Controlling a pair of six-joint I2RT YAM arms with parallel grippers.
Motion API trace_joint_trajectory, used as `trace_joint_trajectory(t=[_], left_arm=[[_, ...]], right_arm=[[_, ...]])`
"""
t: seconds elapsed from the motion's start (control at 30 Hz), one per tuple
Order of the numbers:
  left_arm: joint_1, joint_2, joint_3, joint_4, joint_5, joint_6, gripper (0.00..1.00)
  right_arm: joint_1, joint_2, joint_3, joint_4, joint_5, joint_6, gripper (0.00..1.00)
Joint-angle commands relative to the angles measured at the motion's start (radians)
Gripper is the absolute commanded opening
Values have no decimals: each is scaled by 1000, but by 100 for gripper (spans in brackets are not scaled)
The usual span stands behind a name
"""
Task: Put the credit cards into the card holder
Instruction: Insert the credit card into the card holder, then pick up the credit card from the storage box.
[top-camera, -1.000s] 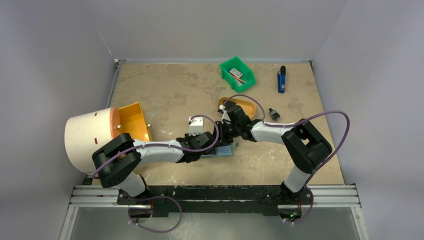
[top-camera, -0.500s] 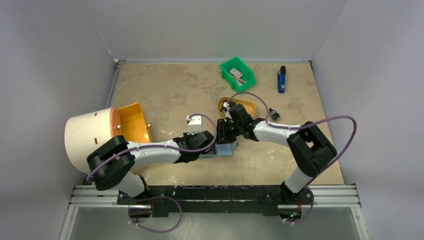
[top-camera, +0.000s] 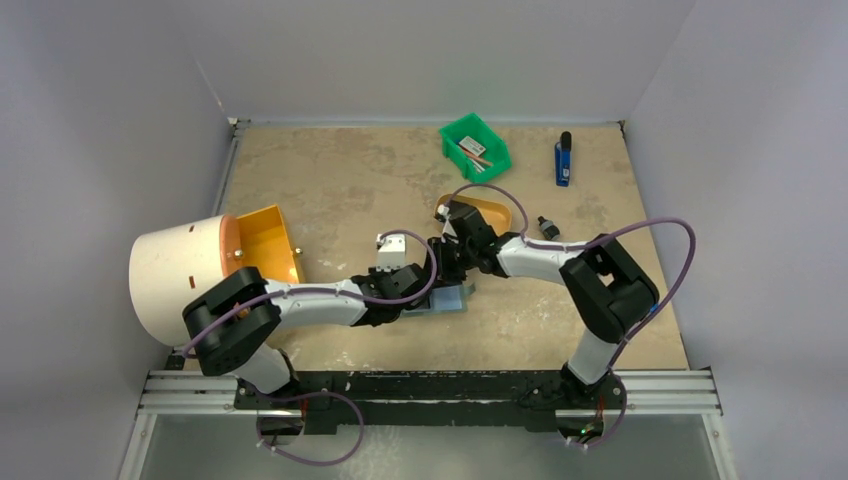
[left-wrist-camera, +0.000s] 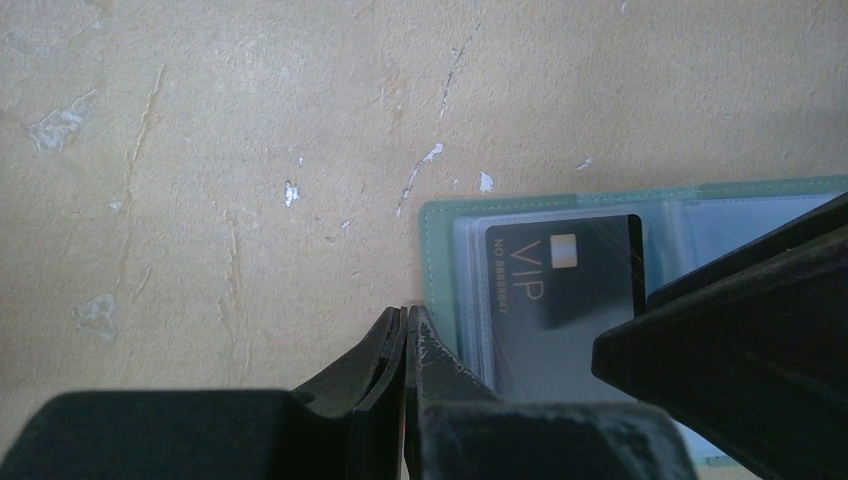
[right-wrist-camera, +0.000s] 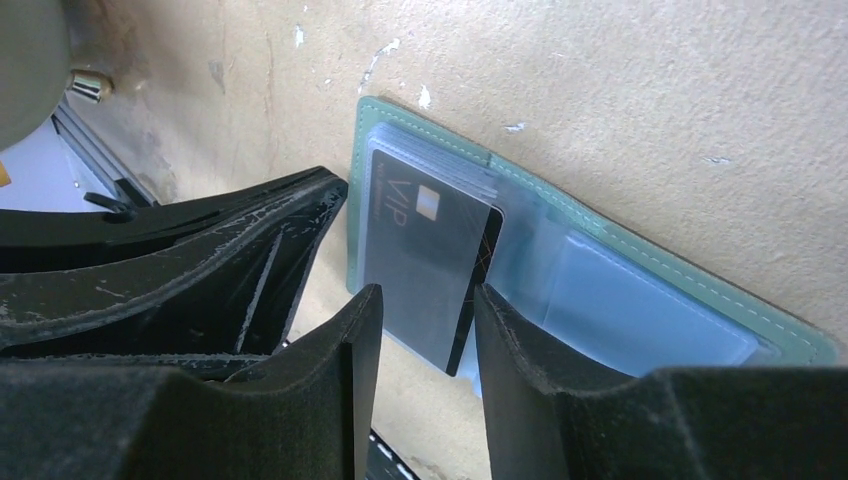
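Your right pincer (right-wrist-camera: 428, 295) stands part-way open, its two black fingers apart with a clear gap between them. In that gap, just past the tips, lies the near corner of the black VIP card (right-wrist-camera: 425, 235). Whether either finger touches the card I cannot tell.

Your left pincer (left-wrist-camera: 405, 315) is pinched fully shut on nothing. Its tips are down at the table (left-wrist-camera: 250, 150), against or just beside the stitched green rim of the card holder (left-wrist-camera: 435, 260); I cannot tell which.

The card lies flat in the open holder, in the half on the left pincer's side. Most of it sits under the clear sleeve, and one dark strip along its edge shows bare toward the fold. I judge it nearly seated.

Expect the card to be stiff, thin, light and slick. Lying flat, it offers no face to grab, so work the bare strip: nudge that edge with one fingertip, or pinch it there. The holder looks soft and light and will likely slide unless the left pincer pins its rim. The limp sleeve may buckle if you push hard.

Beyond the right pincer's tips, the holder's other half shows an empty pale pocket (right-wrist-camera: 640, 310). Behind its wrist sits the tan oval tray (top-camera: 487, 212), with the green bin (top-camera: 475, 147) farther off.
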Motion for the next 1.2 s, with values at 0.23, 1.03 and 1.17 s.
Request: trace_joint_trajectory(t=[0.23, 1.03, 1.17], left_arm=[[2, 3, 27, 33, -1, 18, 0], [3, -414, 71, -116, -171, 89, 46], [2, -445, 67, -42, -122, 146, 47]], right_arm=[[30, 32, 67, 10, -64, -36, 41], [28, -688, -50, -133, 628, -265, 54], [-5, -700, -50, -229, 652, -238, 58]])
